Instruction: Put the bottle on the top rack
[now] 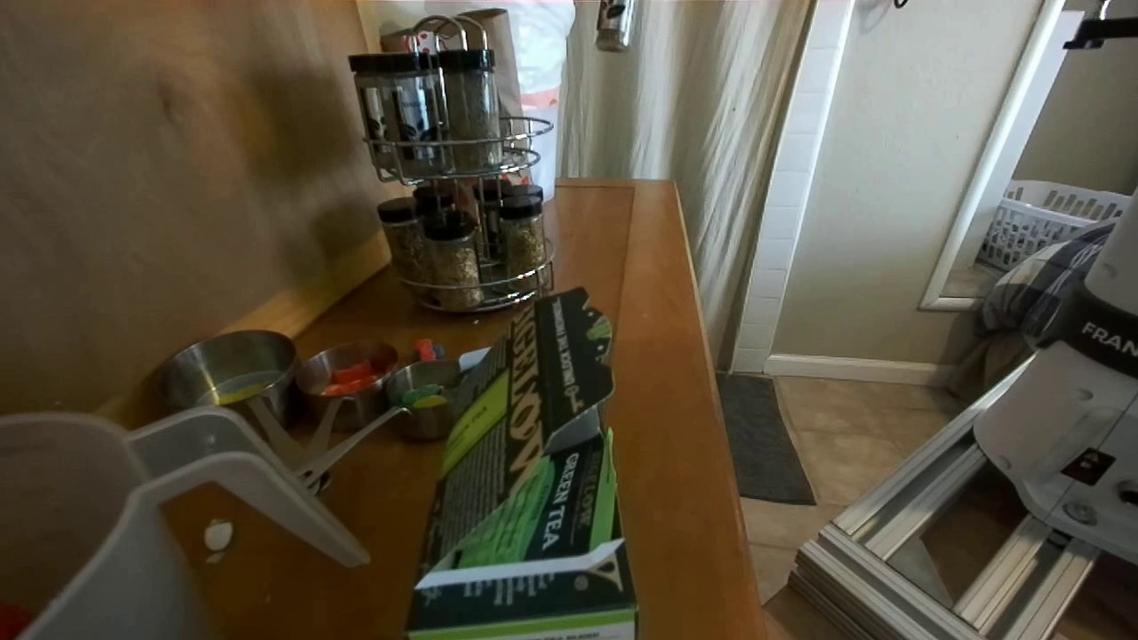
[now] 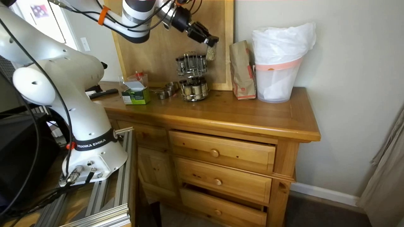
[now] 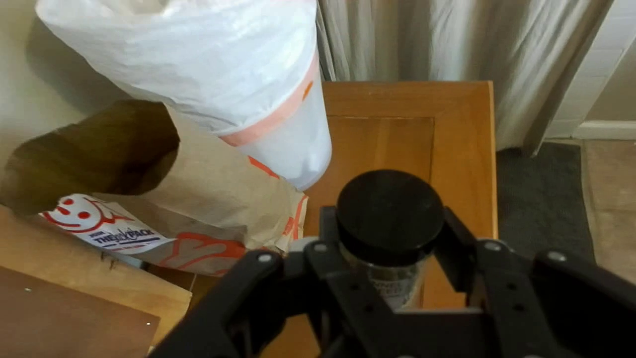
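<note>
The bottle is a small glass jar with a black lid, and its lid (image 3: pixel 390 216) fills the middle of the wrist view. My gripper (image 3: pixel 392 231) is shut on it, one finger each side of the lid. In an exterior view the gripper (image 2: pixel 212 41) holds the bottle (image 2: pixel 211 53) in the air, above and right of the carousel. The bottle's lower end (image 1: pixel 615 27) also shows at the top edge of an exterior view. The top rack (image 1: pixel 533 129) is a chrome wire ring holding jars, with a gap on one side; it also shows here (image 2: pixel 191 75). It is out of the wrist view.
The lower tier (image 1: pixel 480 298) holds several jars. A paper bag (image 2: pixel 242 71) and a bin with a white liner (image 2: pixel 277 75) stand beside the carousel. Metal measuring cups (image 1: pixel 227 364), a green tea box (image 1: pixel 524 498) and a clear pitcher (image 1: pixel 71 516) lie on the cabinet top.
</note>
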Controlling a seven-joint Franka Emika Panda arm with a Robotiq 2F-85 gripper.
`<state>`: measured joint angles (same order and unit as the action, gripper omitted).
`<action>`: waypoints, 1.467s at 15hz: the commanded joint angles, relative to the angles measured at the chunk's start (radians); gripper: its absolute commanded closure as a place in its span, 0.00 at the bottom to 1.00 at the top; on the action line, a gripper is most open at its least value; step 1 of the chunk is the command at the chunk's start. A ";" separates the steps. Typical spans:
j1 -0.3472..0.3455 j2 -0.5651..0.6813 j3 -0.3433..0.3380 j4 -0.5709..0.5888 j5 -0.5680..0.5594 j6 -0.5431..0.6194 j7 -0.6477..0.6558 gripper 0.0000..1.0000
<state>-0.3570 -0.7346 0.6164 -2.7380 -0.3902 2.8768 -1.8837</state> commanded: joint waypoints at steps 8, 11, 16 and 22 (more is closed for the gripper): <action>0.122 0.034 -0.127 -0.008 -0.240 0.196 0.012 0.75; 0.247 0.096 -0.227 -0.010 -0.249 0.286 -0.051 0.75; 0.532 0.226 -0.441 -0.012 -0.307 0.324 -0.146 0.75; 0.590 0.247 -0.459 -0.015 -0.322 0.299 -0.161 0.50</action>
<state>0.2293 -0.4884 0.1608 -2.7547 -0.7043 3.1795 -2.0520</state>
